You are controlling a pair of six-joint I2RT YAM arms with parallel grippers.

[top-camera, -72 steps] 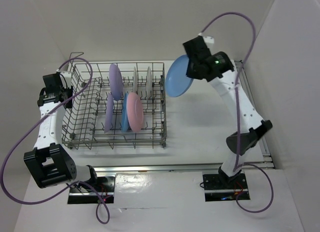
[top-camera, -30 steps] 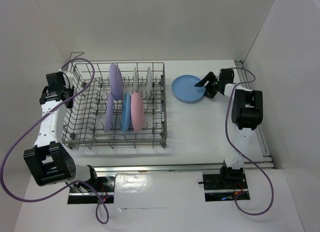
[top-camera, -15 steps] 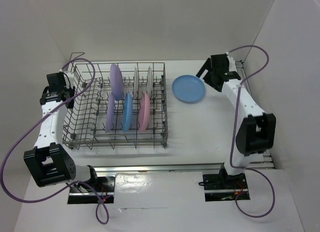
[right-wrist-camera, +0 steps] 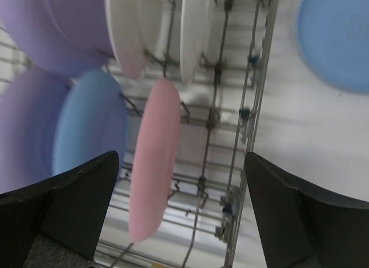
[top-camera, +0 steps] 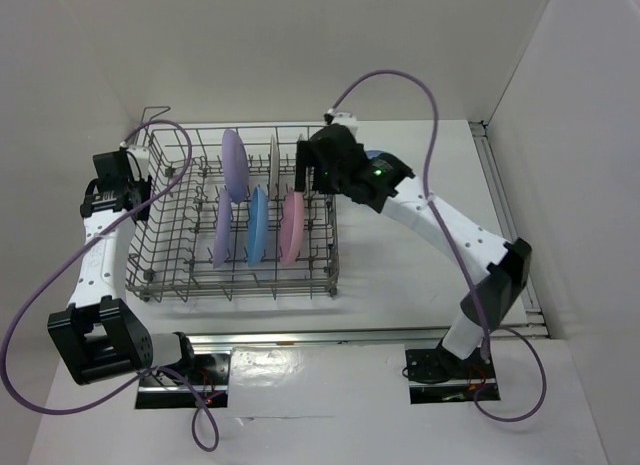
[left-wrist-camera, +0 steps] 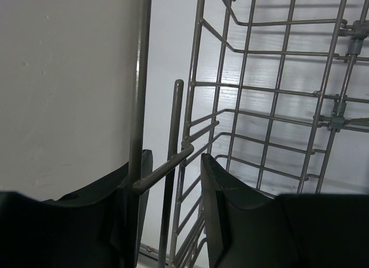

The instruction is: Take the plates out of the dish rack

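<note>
The dish rack (top-camera: 240, 285) sat on the left half of the counter (top-camera: 400, 275), holding upright lavender, blue, pink and white plates (top-camera: 233, 163). The left gripper (left-wrist-camera: 173, 181) pinched the rack's left wall. The right gripper (right-wrist-camera: 181, 158) hung spread wide above the pink plate (right-wrist-camera: 153, 158). One blue plate (right-wrist-camera: 337, 40) lay flat near the counter's far edge.

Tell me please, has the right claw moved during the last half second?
Yes. The right claw went left, from beside the blue plate on the table to over the dish rack's right edge, above the pink plate, jaws open.
</note>
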